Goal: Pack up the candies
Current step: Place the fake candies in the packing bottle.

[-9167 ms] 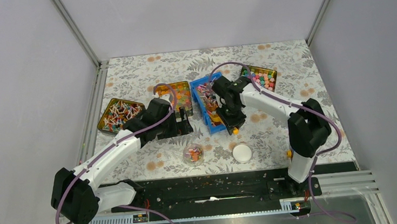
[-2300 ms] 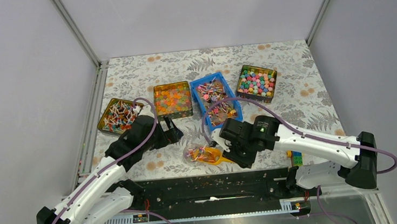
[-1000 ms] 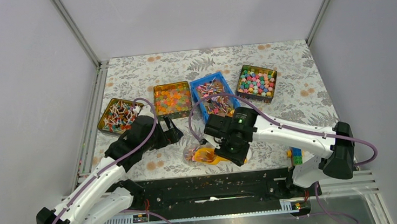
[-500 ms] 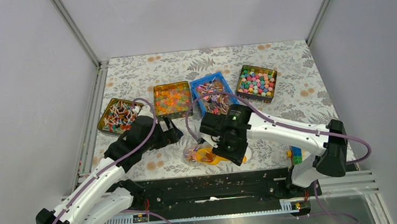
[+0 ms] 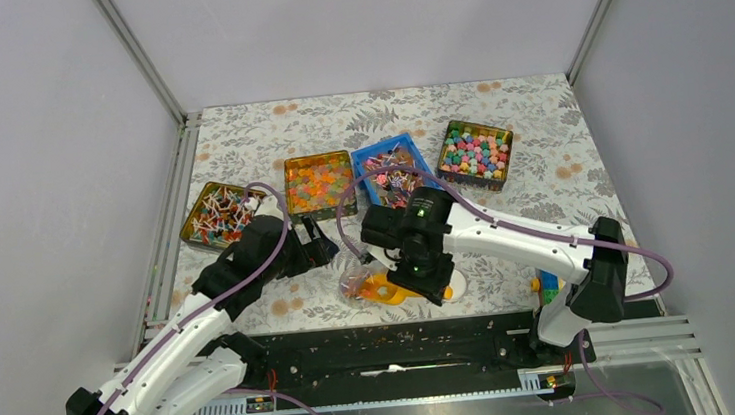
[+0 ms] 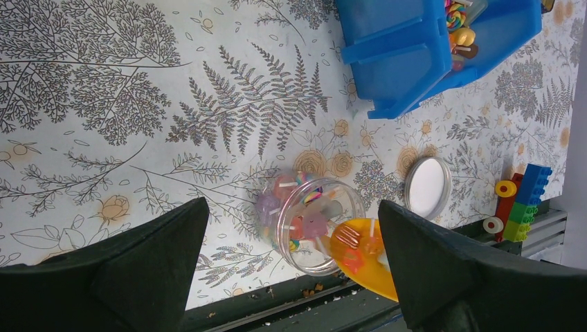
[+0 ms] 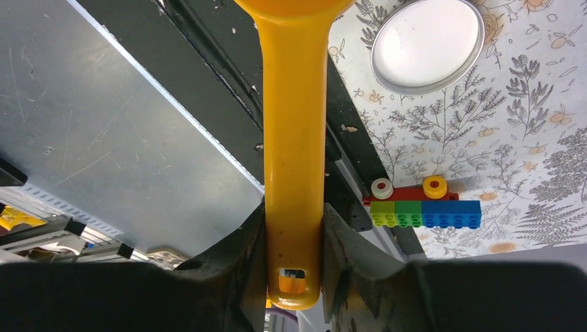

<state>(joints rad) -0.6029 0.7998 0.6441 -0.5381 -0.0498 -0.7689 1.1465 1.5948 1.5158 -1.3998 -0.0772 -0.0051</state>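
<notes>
The candies fill a blue bin (image 5: 396,177), whose front also shows in the left wrist view (image 6: 415,55). More candies (image 6: 304,211) lie in a clear jar (image 5: 354,283) near the table's front edge. My right gripper (image 5: 419,271) is shut on the handle of a yellow scoop (image 7: 293,124). The scoop's bowl (image 6: 363,257) holds a few candies and is against the jar's rim (image 6: 325,263). My left gripper (image 5: 319,244) is open and empty, hovering left of and behind the jar, its fingers (image 6: 131,270) spread wide.
The jar's white lid (image 7: 427,45) lies right of the jar. A lollipop tin (image 5: 215,213), an orange jelly tin (image 5: 319,184) and a pastel sweets tin (image 5: 477,153) flank the bin. A toy brick strip (image 7: 422,207) sits at the front right. A black rail (image 5: 355,344) runs along the front edge.
My right arm carried the scoop from the blue bin to the jar, then edged left until the bowl reached the jar's rim. My left arm pulled back earlier and has since held still.
</notes>
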